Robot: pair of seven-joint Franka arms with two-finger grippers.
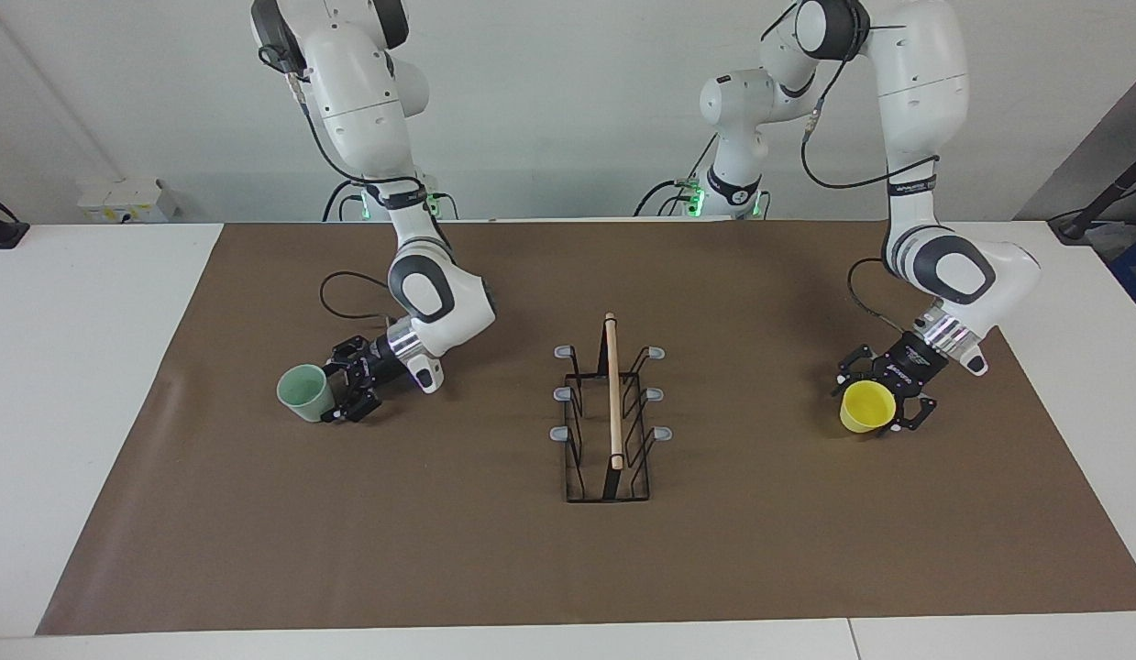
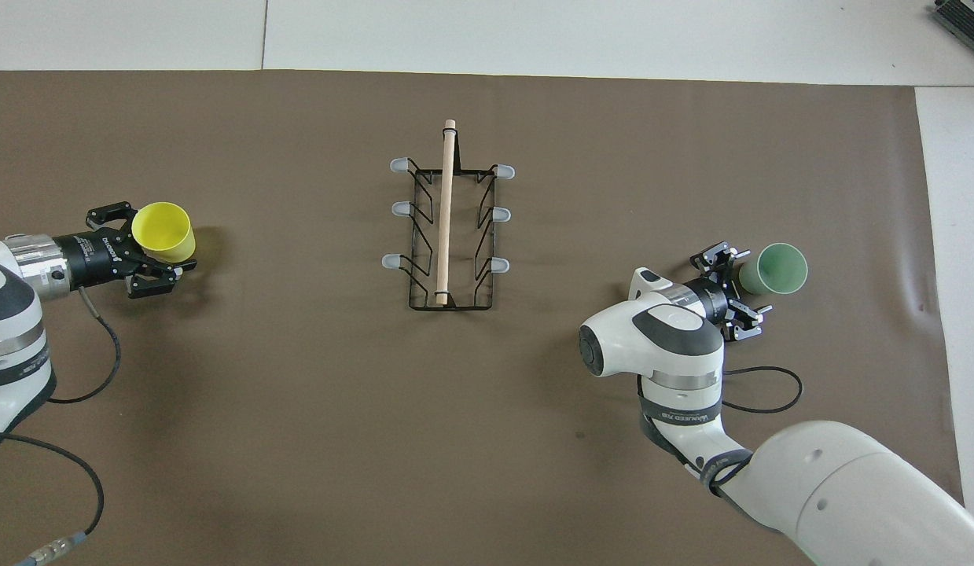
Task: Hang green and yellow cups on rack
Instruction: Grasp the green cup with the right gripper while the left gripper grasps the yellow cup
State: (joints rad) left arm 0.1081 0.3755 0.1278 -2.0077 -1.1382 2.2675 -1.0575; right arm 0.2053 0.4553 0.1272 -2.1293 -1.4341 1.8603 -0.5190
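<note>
At desk's middle: rack (image 1: pixel 610 417). Toward opposite ends, left gripper (image 1: pixel 884 396) spread around yellow cup (image 1: pixel 866 407), right gripper (image 1: pixel 343 391) spread around green cup (image 1: pixel 304 392).

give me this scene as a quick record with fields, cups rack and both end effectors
green cup: on the mat toward the right arm's end, standing upright
yellow cup: toward the left arm's end, tilted
rack: mid-table between the cups, all pegs bare
right end effector: open, fingers around the green cup's base
left end effector: open, fingers either side of the yellow cup
progress: neither cup lifted or hung yet
</note>
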